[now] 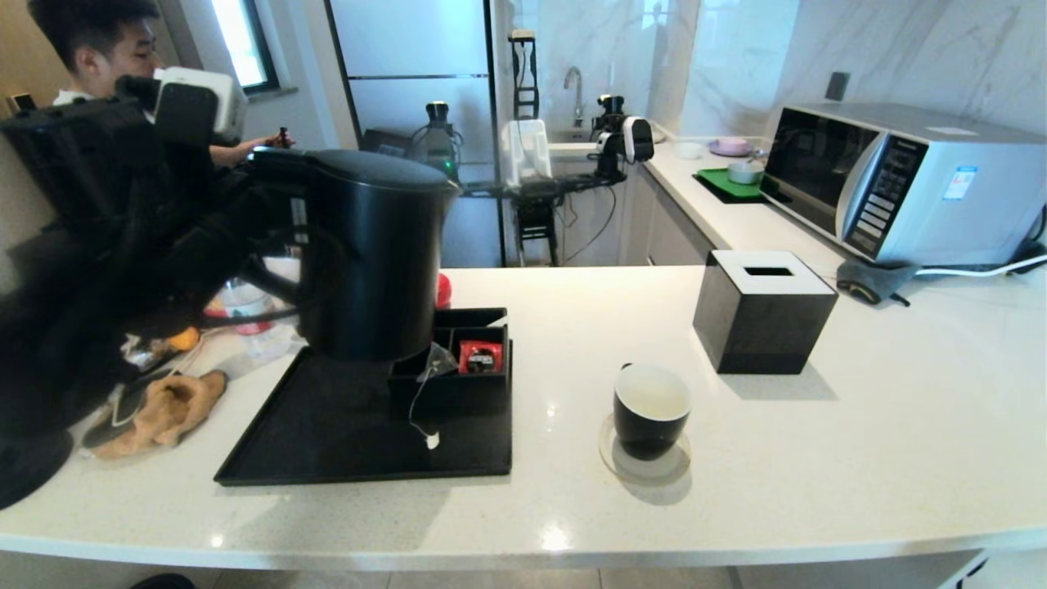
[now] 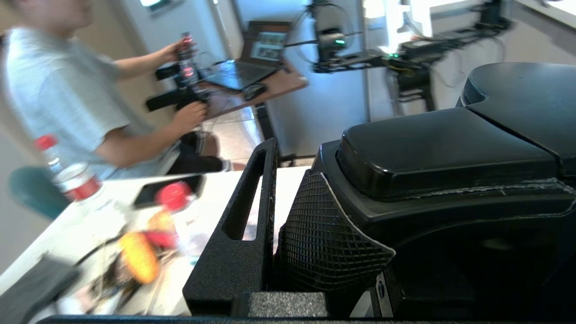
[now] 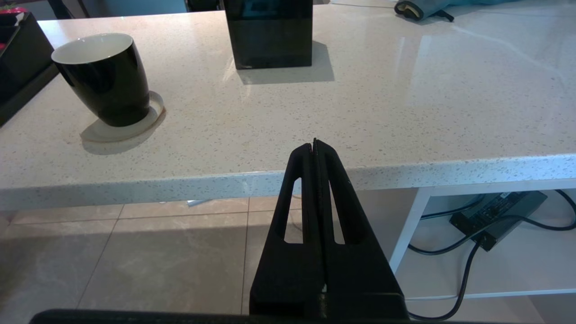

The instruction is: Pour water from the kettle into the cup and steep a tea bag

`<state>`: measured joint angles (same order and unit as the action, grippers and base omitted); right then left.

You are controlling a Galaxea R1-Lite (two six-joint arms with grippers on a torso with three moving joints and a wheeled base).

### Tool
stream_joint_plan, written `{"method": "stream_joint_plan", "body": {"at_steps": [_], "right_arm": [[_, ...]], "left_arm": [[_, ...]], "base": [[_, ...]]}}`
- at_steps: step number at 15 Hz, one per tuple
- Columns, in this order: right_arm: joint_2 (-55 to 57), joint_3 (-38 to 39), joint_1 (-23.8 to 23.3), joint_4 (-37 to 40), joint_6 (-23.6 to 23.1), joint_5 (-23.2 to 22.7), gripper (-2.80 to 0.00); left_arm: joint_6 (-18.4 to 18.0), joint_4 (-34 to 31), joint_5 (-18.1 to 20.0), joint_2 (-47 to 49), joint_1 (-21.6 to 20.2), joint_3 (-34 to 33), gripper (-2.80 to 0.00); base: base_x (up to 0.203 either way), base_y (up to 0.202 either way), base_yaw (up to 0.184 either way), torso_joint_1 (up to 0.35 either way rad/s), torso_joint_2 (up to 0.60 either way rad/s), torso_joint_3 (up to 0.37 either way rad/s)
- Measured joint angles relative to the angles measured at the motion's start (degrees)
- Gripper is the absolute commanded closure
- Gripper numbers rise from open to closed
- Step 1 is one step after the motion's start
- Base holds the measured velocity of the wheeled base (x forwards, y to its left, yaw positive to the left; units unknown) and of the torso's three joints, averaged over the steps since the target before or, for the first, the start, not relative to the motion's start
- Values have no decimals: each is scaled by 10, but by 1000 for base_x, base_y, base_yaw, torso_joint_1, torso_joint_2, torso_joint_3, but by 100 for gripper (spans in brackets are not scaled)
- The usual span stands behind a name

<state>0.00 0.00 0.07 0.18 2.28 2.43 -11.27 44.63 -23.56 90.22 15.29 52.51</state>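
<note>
Nearby, black tissue box [image 1: 765,311] just beyond the cup [image 1: 651,409], microwave [image 1: 904,184] behind.

Left pincer [image 2: 288,252] raised, clamped; right pincer [image 3: 315,148] parked low, closed.

Bright daylight from the window [image 1: 245,41] behind the kettle [image 1: 368,254] glares off the counter [image 1: 900,425]; shadows fall toward the camera. Left of the kettle, motion blur smears bottles [image 2: 72,180]; head-view edges bow.

kettle [image 1: 372,254]: matte black | cup [image 1: 651,409]: black outside, white inside | tray [image 1: 327,433]: black
</note>
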Motion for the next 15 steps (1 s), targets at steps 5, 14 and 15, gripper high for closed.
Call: {"method": "stream_joint_plan", "body": {"at_steps": [5,14,15], "right_arm": [[0,0,0,0,0,0,0],[0,0,0,0,0,1,0],[0,0,0,0,0,0,0]], "left_arm": [[14,20,0,-48,-60,-60,0],[14,187,1,-72,-94,-215,0],[14,199,1,-73,-94,-231,0]], "base": [[0,0,0,0,0,0],[0,0,0,0,0,0],[0,0,0,0,0,0]]}}
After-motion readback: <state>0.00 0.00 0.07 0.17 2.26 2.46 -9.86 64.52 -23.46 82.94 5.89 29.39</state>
